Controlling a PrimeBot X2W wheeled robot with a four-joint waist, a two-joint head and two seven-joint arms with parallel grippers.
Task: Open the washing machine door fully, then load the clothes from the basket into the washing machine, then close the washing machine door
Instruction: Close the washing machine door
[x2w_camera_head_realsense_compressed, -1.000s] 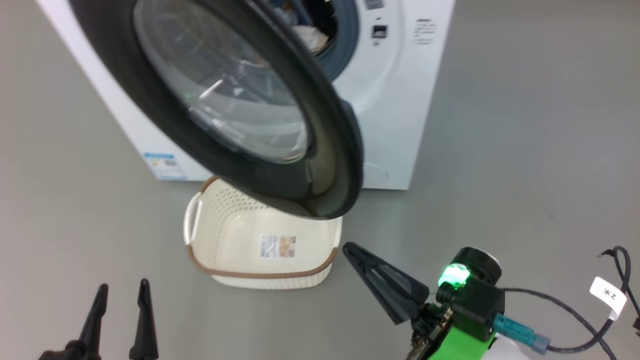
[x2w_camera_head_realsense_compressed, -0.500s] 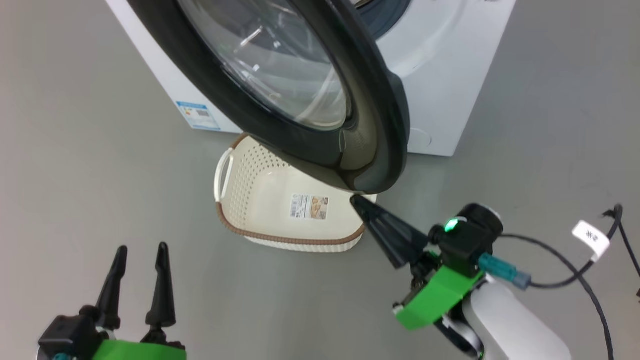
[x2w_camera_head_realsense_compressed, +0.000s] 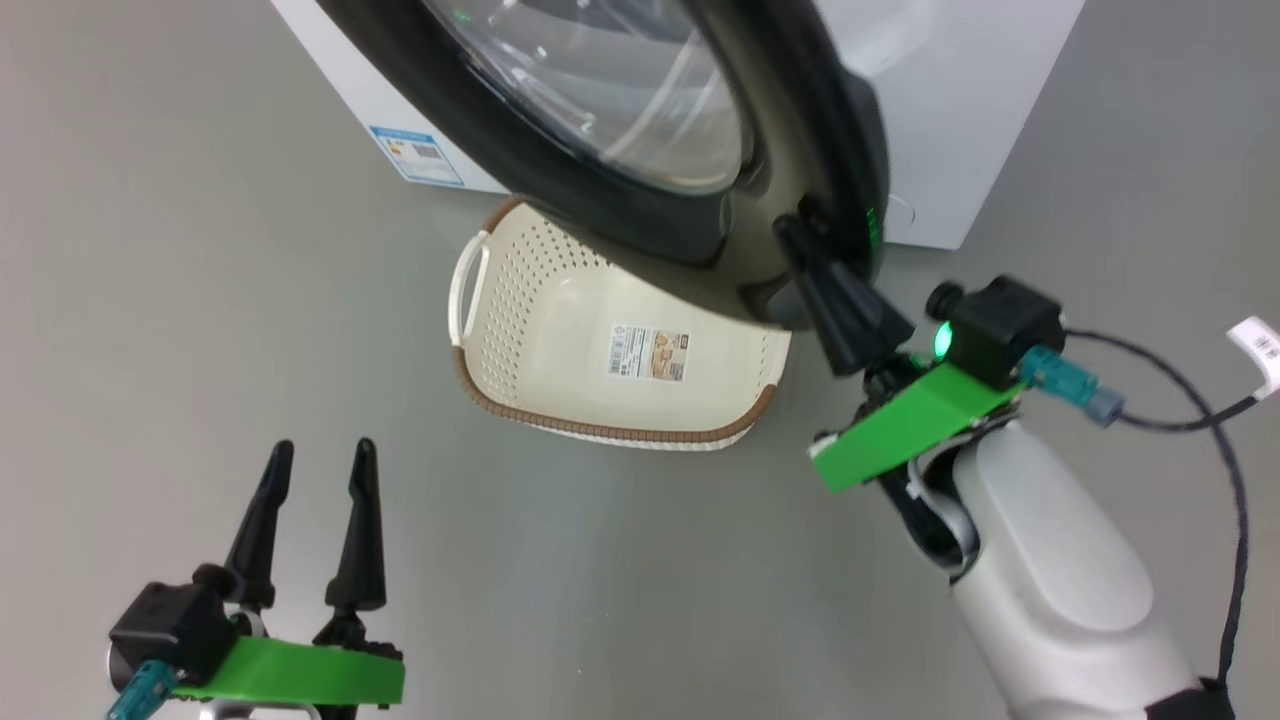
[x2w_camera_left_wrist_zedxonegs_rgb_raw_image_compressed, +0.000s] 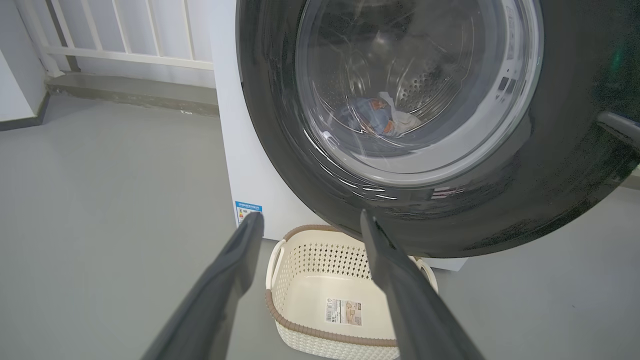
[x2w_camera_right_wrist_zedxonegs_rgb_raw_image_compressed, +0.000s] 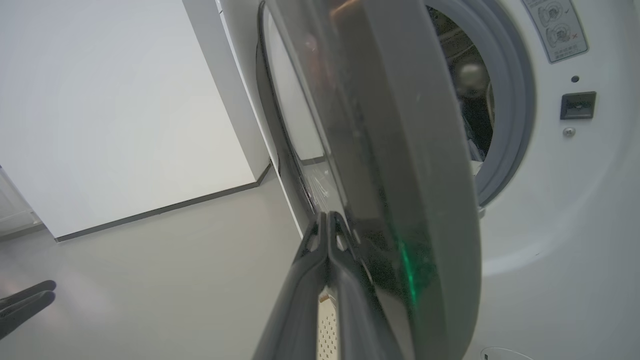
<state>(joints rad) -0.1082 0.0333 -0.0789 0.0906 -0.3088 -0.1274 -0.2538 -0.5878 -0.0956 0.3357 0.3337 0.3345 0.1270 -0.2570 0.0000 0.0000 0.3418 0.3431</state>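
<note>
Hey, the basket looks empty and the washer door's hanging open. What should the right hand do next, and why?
Probably push the washing machine door toward the washing machine with the shut right hand, whose tips sit at the door's outer rim. The basket is empty and the clothes already lie inside, so closing seems to be all that's left.

door (x2w_camera_head_realsense_compressed: 600, 200) rim glossy blk, glass clear. machine (x2w_camera_head_realsense_compressed: 960, 100) white w/ blue sticker (x2w_camera_head_realsense_compressed: 418, 155). basket (x2w_camera_head_realsense_compressed: 520, 290) cream, perforated, brown woven rim. clothes (x2w_camera_left_wrist_zedxonegs_rgb_raw_image_compressed: 385, 117) lt-blue + white. floor (x2w_camera_head_realsense_compressed: 200, 300) grey.
</note>
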